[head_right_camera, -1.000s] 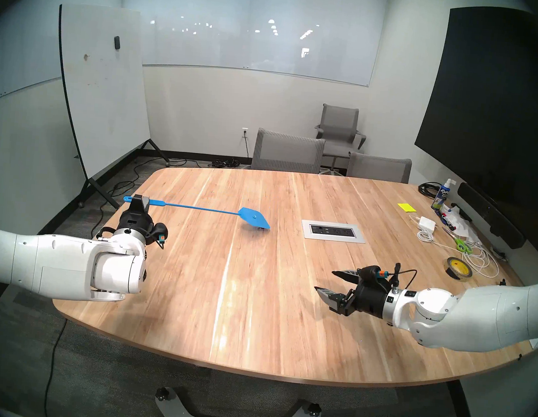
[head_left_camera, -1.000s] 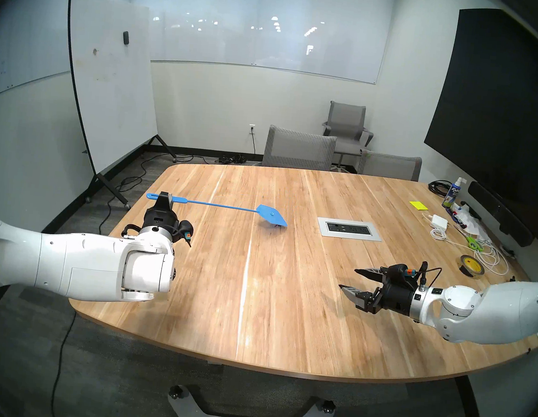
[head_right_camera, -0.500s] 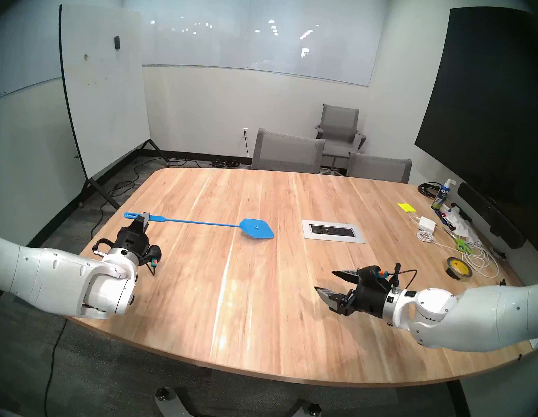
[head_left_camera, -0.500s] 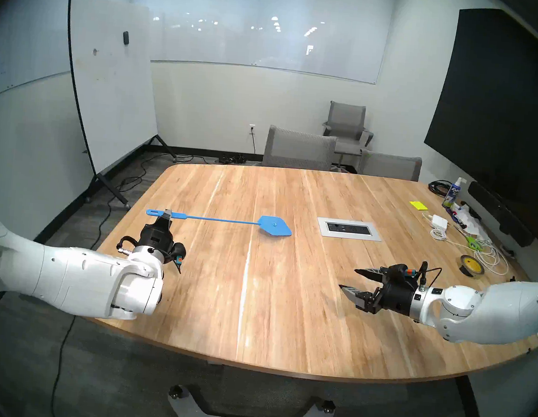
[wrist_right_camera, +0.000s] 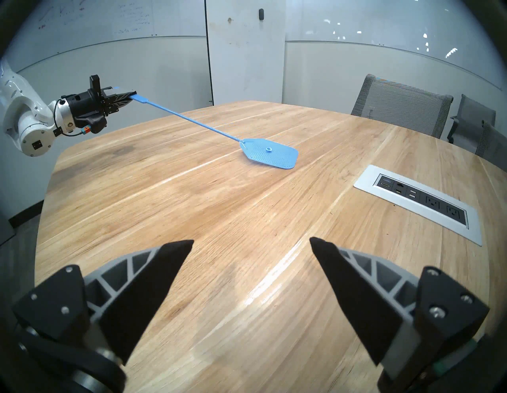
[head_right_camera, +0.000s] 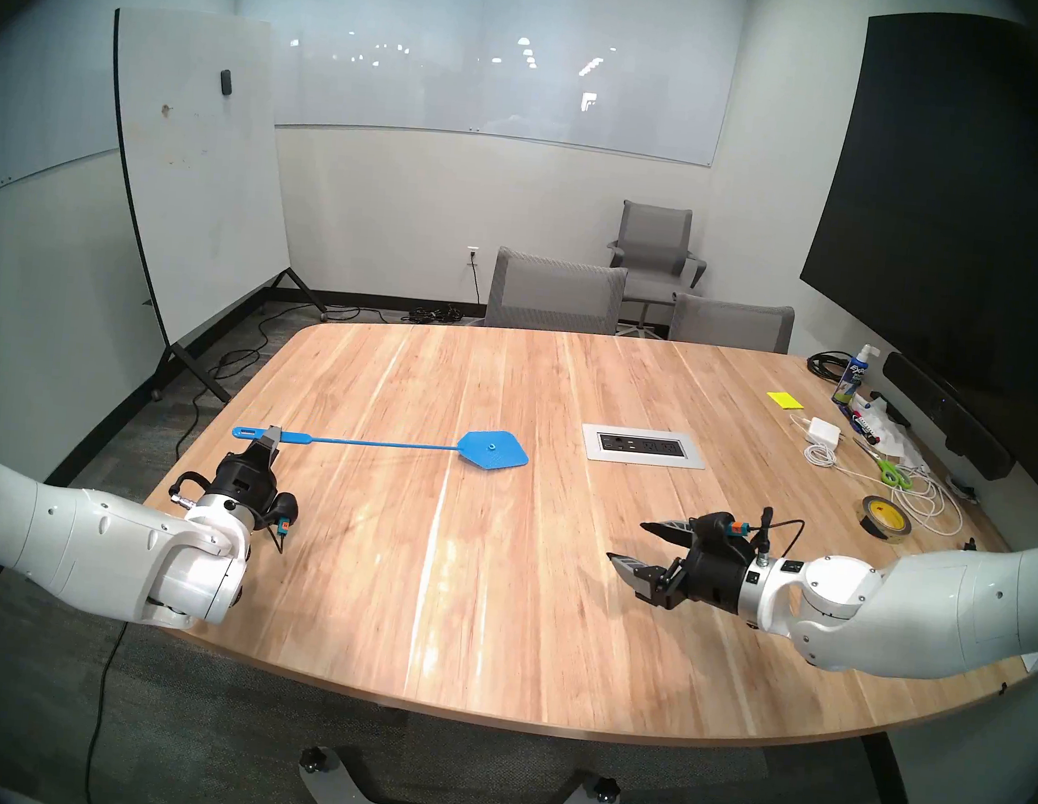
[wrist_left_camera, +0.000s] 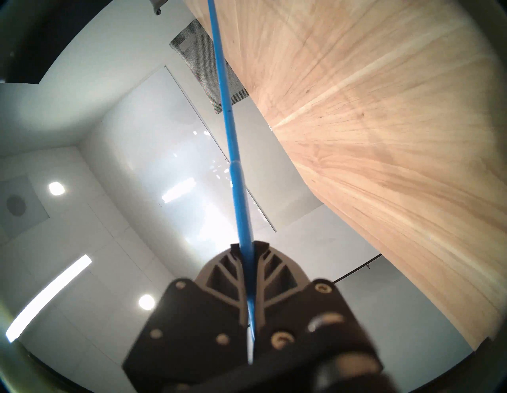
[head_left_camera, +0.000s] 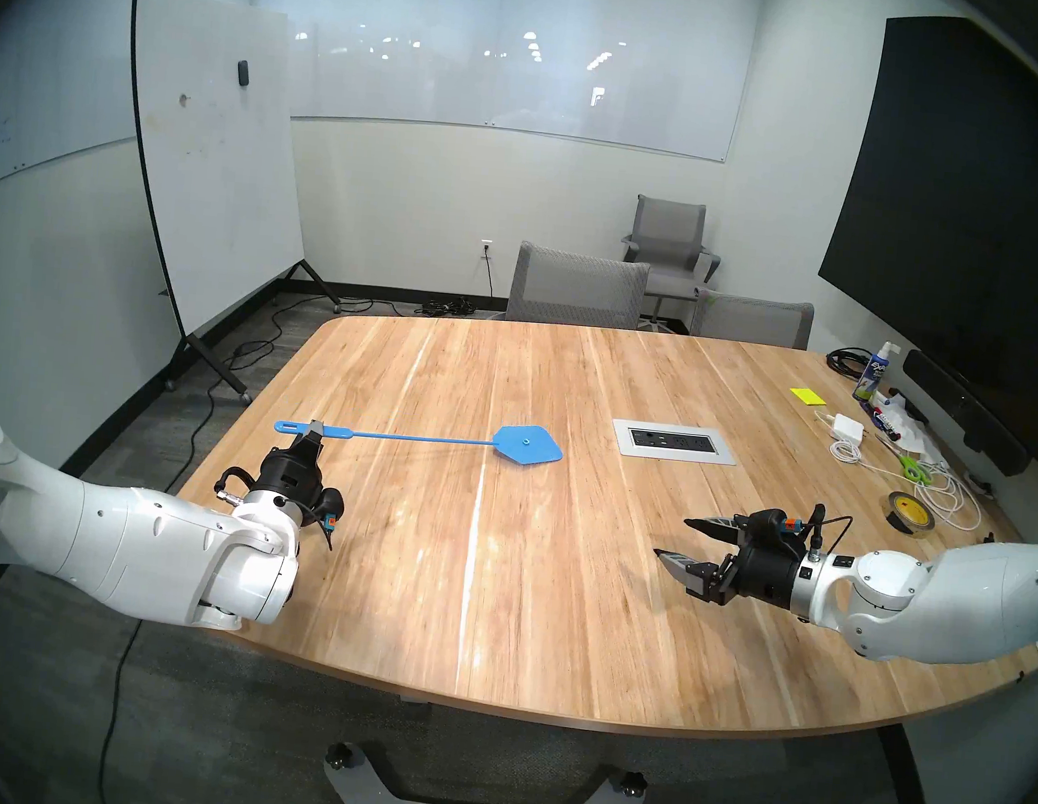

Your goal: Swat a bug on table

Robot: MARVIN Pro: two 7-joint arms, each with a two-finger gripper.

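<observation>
Table (head_left_camera: 551, 582) first, since it filled most of every view: a big light-wood plank top with rounded corners and a silver outlet panel (head_left_camera: 674, 441) sunk into it, sitting well out ahead of the open right jaws. Nothing on it really counted as a container; off past the right arm there was just loose clutter, a roll of tape (head_left_camera: 910, 512), green scissors (head_left_camera: 914, 470), a white charger with its cable (head_left_camera: 849, 428) and a spray bottle (head_left_camera: 873, 376), all lying bare on the wood.

Next down in size, the blue fly swatter (head_left_camera: 527, 446). The left gripper (head_left_camera: 314, 431) was clamped tight on its handle near the butt end, and the thin shaft ran out sideways from those jaws to the head, which lay flat on the table, far out from the grip. The right gripper (head_left_camera: 677, 540) hung over the near right part of the table, fingers spread wide with nothing between them, taking no part.

Smallest of all, the bug: it couldn't be seen in any view. Going by the task it was probably under the swatter head, but that's a guess.

So the step in hand looked like the swat itself, at the point of contact. The next move would call for lifting the head off to check what was underneath, keeping the handle grip firm so the springy shaft didn't flick.
</observation>
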